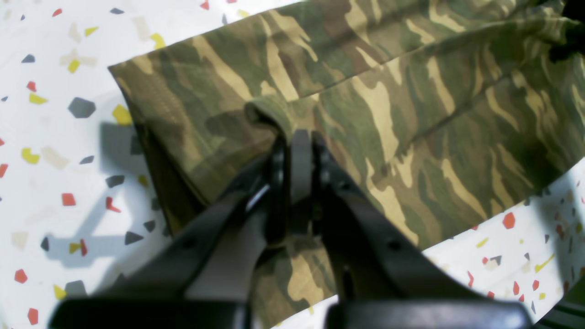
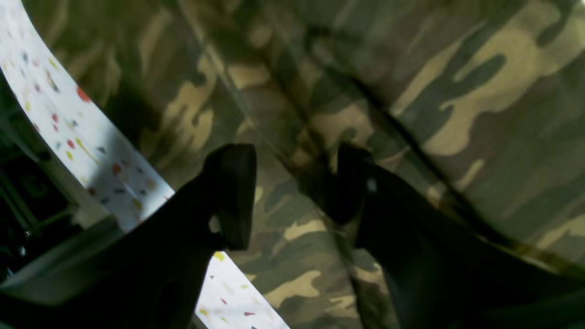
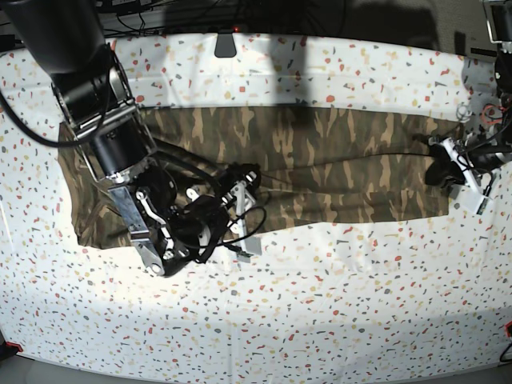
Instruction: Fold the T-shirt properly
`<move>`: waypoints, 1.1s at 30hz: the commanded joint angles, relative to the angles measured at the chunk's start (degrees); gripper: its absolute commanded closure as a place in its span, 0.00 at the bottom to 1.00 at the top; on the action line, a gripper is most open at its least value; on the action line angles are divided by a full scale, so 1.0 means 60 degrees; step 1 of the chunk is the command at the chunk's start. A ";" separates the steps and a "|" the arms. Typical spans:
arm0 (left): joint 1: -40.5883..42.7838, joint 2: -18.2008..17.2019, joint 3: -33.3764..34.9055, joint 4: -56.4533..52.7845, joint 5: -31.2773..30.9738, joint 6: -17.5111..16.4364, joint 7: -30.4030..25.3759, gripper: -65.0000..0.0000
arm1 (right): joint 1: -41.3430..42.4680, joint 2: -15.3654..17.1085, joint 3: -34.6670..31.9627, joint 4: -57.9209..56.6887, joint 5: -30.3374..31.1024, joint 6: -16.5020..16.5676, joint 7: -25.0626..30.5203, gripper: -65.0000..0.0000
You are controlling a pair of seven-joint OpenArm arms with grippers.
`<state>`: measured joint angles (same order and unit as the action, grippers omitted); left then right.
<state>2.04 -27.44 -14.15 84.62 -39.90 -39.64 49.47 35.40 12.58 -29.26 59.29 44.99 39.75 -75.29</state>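
Note:
The camouflage T-shirt (image 3: 320,152) lies as a long folded strip across the speckled white table (image 3: 320,304). At its right end in the base view, my left gripper (image 3: 438,172) is shut on the cloth. In the left wrist view its fingers (image 1: 299,141) pinch a raised fold of the T-shirt (image 1: 411,91) near the folded corner. My right gripper (image 3: 244,188) hovers over the strip's lower edge, left of centre. In the right wrist view that gripper (image 2: 292,183) is open, nothing between its fingers, and the T-shirt (image 2: 457,91) lies creased just below.
Bare speckled table (image 1: 45,137) surrounds the shirt's corner. The table edge (image 2: 55,183) shows in the right wrist view, with dark space beyond it. A small black piece (image 3: 226,44) sits at the back edge. Cables (image 3: 208,232) loop around the right arm's wrist.

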 commanded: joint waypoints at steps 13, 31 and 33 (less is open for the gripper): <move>-0.1009 -0.0197 -0.0073 0.0157 0.1078 -0.0060 -0.0266 0.74 | 0.0331 0.0076 0.0058 0.0135 0.0710 0.0042 0.0029 0.55; -0.1056 -0.0193 -0.0069 0.0157 0.0288 -0.0060 -0.0550 0.74 | 0.0127 0.0073 -0.3395 0.0335 0.4116 0.0042 0.0033 0.55; -0.1053 -0.0193 -0.0069 0.0157 0.0288 -0.0060 -0.0550 0.74 | 0.0127 0.0076 -0.3450 0.0579 0.4703 0.0042 0.0033 0.55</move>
<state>-3.16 -27.59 -14.15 84.62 -37.08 -39.62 47.53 34.02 13.15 -50.48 61.73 71.72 39.75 -75.35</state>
